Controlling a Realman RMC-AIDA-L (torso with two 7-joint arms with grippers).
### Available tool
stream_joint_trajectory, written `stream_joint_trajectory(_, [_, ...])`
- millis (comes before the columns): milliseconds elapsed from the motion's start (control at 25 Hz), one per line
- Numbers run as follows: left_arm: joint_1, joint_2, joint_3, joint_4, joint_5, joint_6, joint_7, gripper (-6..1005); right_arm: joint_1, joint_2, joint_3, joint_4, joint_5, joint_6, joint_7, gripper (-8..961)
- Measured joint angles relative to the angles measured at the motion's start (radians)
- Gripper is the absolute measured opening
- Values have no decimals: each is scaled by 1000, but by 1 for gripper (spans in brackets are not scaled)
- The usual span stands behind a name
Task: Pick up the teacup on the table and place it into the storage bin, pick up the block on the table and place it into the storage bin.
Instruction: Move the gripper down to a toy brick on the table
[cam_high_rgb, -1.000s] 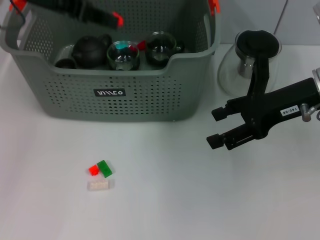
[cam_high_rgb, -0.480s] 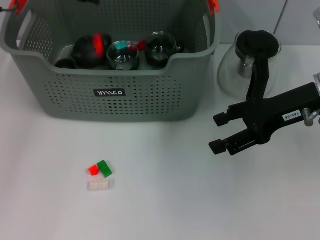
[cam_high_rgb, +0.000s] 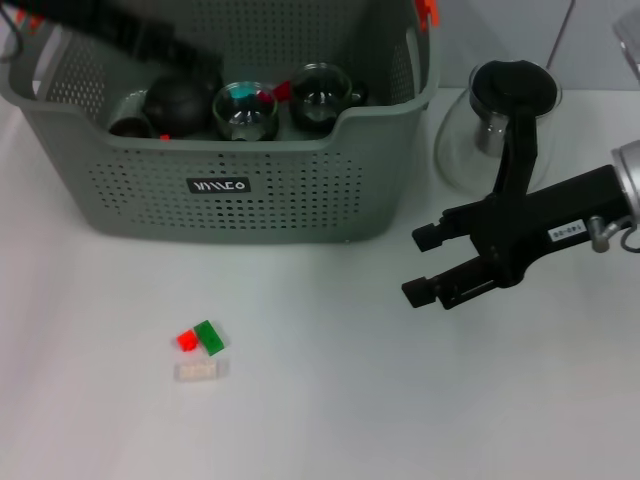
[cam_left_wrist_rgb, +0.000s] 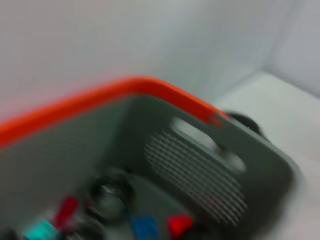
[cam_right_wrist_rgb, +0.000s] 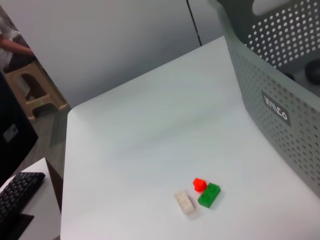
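Observation:
The storage bin (cam_high_rgb: 300, 190) stands at the back left; it also shows in the right wrist view (cam_right_wrist_rgb: 280, 85) and, blurred, in the left wrist view (cam_left_wrist_rgb: 200, 165). Inside it lie a black teapot (cam_high_rgb: 180, 100) and glass teacups (cam_high_rgb: 246, 110). A red block (cam_high_rgb: 187, 340), a green block (cam_high_rgb: 210, 337) and a white block (cam_high_rgb: 197, 370) lie together on the table in front of the bin; the right wrist view shows them too (cam_right_wrist_rgb: 199, 184). My left gripper (cam_high_rgb: 195, 58) hangs over the bin's left part. My right gripper (cam_high_rgb: 422, 265) is open and empty, right of the bin.
A glass pitcher with a black lid (cam_high_rgb: 500, 120) stands at the back right, just behind my right arm. The table's far edge and a stool show in the right wrist view (cam_right_wrist_rgb: 35, 90).
My left arm has moved slightly above the bin and still hangs over its left part. My right gripper has shifted slightly to the left. The blocks have not moved.

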Motion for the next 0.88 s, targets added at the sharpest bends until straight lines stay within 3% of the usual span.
stream_joint_trajectory(120, [77, -50, 43, -149, -2, 95, 19, 811, 3, 15, 0, 2, 1, 3, 1, 945])
stream_joint_trajectory(160, [120, -79, 60, -223, -9, 126, 38, 853, 5, 19, 0, 6, 1, 4, 1, 945])
stream_joint_trajectory(240, [171, -106, 71, -281, -13, 146, 62, 938, 12, 26, 0, 14, 1, 6, 1, 945])
stream_joint_trajectory(360, [247, -146, 98, -361, -8, 179, 99, 952, 29, 36, -2, 24, 2, 12, 1, 945])
stream_joint_trajectory(520, [320, -175, 129, -378, 23, 194, 148, 965, 39, 43, -5, 25, 2, 26, -4, 945])
stream_joint_trajectory(640, [350, -194, 148, -320, 60, 173, 187, 965, 47, 51, -9, 26, 0, 39, -11, 945])
stream_joint_trajectory(880, [350, -205, 203, -190, 127, 129, 212, 965, 53, 56, -11, 27, -3, 42, -13, 945])
